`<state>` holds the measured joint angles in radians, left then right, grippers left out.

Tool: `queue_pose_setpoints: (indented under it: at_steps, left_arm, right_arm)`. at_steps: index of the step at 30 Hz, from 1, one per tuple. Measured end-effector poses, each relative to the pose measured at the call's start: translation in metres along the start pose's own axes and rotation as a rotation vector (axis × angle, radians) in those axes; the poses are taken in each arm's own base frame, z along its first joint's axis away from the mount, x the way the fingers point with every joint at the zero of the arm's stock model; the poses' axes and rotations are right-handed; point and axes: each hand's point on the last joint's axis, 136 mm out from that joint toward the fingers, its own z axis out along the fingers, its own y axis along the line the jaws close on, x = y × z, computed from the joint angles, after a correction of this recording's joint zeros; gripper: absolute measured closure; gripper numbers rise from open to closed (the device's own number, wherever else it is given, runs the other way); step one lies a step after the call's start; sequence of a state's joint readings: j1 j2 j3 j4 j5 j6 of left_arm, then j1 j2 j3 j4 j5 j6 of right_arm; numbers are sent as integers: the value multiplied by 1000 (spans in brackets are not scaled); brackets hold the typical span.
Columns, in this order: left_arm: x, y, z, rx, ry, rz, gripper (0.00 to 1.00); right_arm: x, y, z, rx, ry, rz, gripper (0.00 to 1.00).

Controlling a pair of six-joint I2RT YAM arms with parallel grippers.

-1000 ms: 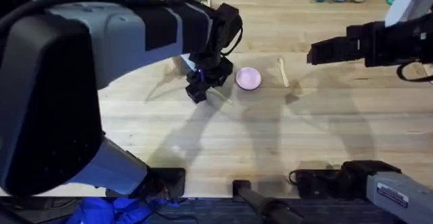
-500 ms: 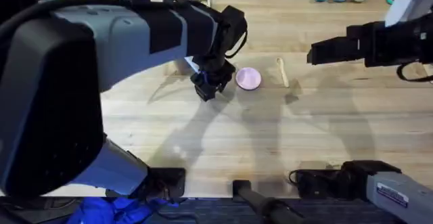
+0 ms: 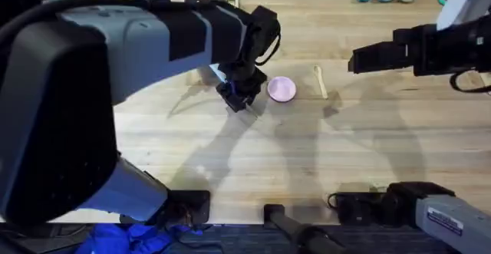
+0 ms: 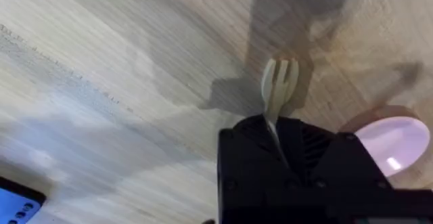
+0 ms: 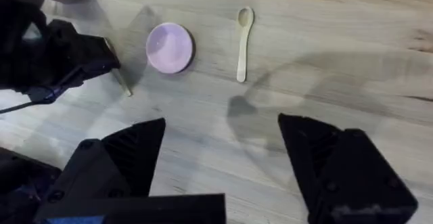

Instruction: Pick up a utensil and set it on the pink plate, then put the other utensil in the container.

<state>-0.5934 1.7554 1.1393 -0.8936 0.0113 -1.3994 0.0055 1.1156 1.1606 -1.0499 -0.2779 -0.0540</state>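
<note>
Pale cream, the short-tined fork [image 4: 279, 88] sits clamped by its handle in our black left gripper [image 3: 238, 100], tines sticking out free beyond the fingertips, presumably so it can be carried over and released flat. We hold it just at nine o'clock of the small round pink plate [image 3: 281, 89], not yet over it. Its long axis runs across the gripper's own line. The pale round-bowled spoon [image 3: 320, 80] lies at three o'clock of the plate, bowl toward twelve. Our right gripper [image 5: 223, 149] hangs spread wide, empty.
</note>
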Motion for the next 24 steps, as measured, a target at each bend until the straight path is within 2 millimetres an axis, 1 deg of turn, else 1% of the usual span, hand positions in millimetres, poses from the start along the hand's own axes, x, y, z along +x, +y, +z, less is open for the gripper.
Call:
queue_pose_setpoints:
  at_steps: [7, 12, 16, 17, 18, 21, 24]
  left_arm:
    - [0, -1, -1, 3, 0, 7, 956]
    - [-3, -12, -8, 13, -7, 54, 960]
    - [-8, -28, -25, 41, -27, 109, 960]
    - [-12, -45, -40, 93, -53, 162, 960]
    - [-14, -51, -45, 108, -61, 180, 960]
    - [-16, -61, -55, 141, -78, 236, 960]
    - [-17, -68, -63, 162, -89, 287, 960]
  right_arm:
    - [0, 0, 0, 0, 0, 0, 9]
    - [0, 0, 0, 0, 0, 0, 9]
    - [0, 0, 0, 0, 0, 0, 9]
    - [0, 0, 0, 0, 0, 0, 9]
    - [0, 0, 0, 0, 0, 0, 9]
    - [0, 0, 0, 0, 0, 0, 9]
    - [0, 0, 0, 0, 0, 0, 9]
